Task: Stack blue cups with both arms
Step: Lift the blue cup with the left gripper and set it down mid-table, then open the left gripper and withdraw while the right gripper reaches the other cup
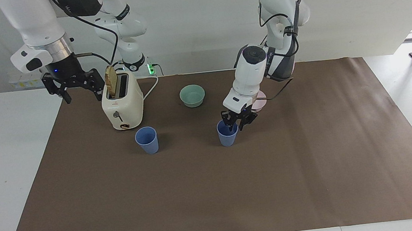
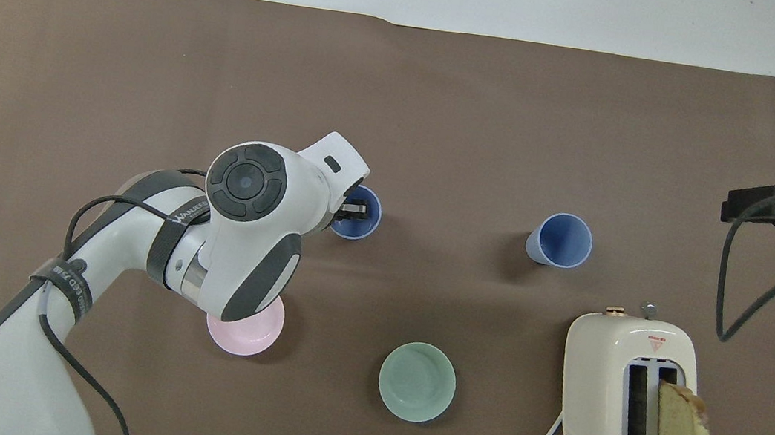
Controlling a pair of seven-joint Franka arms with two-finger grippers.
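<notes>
Two blue cups stand upright on the brown mat. One blue cup [image 1: 147, 139] [image 2: 560, 239] stands alone just in front of the toaster. The other blue cup [image 1: 227, 136] [image 2: 361, 223] stands near the mat's middle, between the first cup and the left arm's end of the table. My left gripper [image 1: 238, 123] [image 2: 352, 209] is down at this cup's rim, fingers parted, one inside the cup and one outside. My right gripper [image 1: 81, 95] [image 2: 771, 206] waits open in the air beside the toaster, holding nothing.
A cream toaster [image 1: 122, 105] [image 2: 627, 387] with a bread slice [image 1: 111, 81] [image 2: 681, 430] in it stands toward the right arm's end. A teal bowl [image 1: 192, 95] [image 2: 417, 382] and a pink bowl [image 1: 262, 102] [image 2: 245, 330], partly under the left arm, sit nearer the robots.
</notes>
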